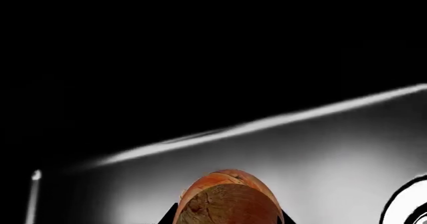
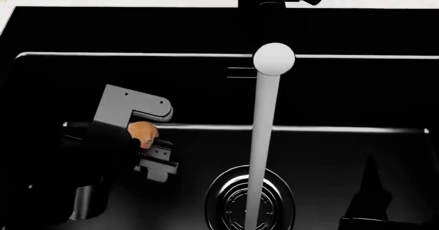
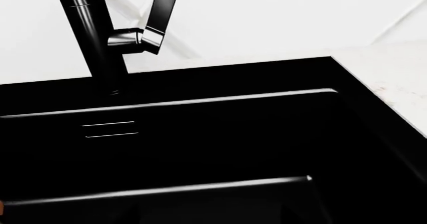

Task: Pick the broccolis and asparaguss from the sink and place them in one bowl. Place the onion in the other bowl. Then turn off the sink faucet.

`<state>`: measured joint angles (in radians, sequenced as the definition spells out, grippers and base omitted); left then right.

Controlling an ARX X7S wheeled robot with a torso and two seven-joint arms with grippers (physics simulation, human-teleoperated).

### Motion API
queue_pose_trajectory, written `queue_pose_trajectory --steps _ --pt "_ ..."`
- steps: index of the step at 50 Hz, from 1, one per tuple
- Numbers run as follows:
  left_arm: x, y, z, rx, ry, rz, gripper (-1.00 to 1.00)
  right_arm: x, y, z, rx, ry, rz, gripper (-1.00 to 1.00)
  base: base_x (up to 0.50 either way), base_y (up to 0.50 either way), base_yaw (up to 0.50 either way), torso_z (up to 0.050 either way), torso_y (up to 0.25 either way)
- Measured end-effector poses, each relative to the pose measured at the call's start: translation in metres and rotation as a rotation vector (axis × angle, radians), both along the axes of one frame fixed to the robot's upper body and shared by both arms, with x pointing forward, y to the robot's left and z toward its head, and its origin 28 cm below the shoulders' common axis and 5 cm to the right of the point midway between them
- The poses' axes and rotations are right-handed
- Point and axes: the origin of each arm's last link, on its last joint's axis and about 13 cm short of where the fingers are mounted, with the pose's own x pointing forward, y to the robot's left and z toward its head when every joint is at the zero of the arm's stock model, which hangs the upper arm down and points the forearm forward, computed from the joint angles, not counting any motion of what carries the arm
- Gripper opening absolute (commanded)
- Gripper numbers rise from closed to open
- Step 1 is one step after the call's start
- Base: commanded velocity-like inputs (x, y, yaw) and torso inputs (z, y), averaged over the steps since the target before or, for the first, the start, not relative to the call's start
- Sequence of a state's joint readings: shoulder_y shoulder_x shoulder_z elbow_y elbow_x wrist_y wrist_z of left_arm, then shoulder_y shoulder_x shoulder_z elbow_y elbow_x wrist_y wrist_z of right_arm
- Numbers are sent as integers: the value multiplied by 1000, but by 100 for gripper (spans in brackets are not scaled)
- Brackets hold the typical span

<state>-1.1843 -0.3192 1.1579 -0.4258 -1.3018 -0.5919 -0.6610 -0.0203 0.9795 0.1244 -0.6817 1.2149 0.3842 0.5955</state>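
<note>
1. Left gripper point(image 2: 152, 148) is pinching the onion point(image 2: 143, 133). The head view is showing the orange-brown bulb sitting between grey finger plates, and the left wrist view is filling its lower edge with the same bulb point(image 1: 229, 199), dark finger tips flanking it on both sides.
2. Onion is sitting inside the sink point(image 2: 357, 93) basin, at its left side, close to the back wall. Whether it is lifted off the floor or resting on it, cannot tell.
3. Onion is reading as roundish, so no long axis to line up. The grip is already across its width.
4. Right gripper point(image 2: 373, 199) is showing only as a dark shape low at the right of the basin. Open or closed, cannot tell.
5. Faucet point(image 2: 274, 59) is running: a pale stream is falling straight into the drain point(image 2: 226, 199), to the right of the held onion and well apart from it.
6. Faucet lever point(image 3: 160, 18) is standing up at the back counter, seen from the right wrist view. Right arm is looking the nearer one for it.
7. No bowl, broccoli or asparagus is appearing in any view. Judgement: next move is calling for a lift straight up and out of the basin, then a carry to a bowl somewhere out of frame.
</note>
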Motion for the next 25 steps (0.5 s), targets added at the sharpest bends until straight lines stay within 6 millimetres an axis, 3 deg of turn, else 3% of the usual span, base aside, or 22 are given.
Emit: queue_pose_trajectory --steps 25 --pt "-20 6 20 -27 -54 -78 -100 0 -1 9 -4 1 13 100 0 0 0 0 174"
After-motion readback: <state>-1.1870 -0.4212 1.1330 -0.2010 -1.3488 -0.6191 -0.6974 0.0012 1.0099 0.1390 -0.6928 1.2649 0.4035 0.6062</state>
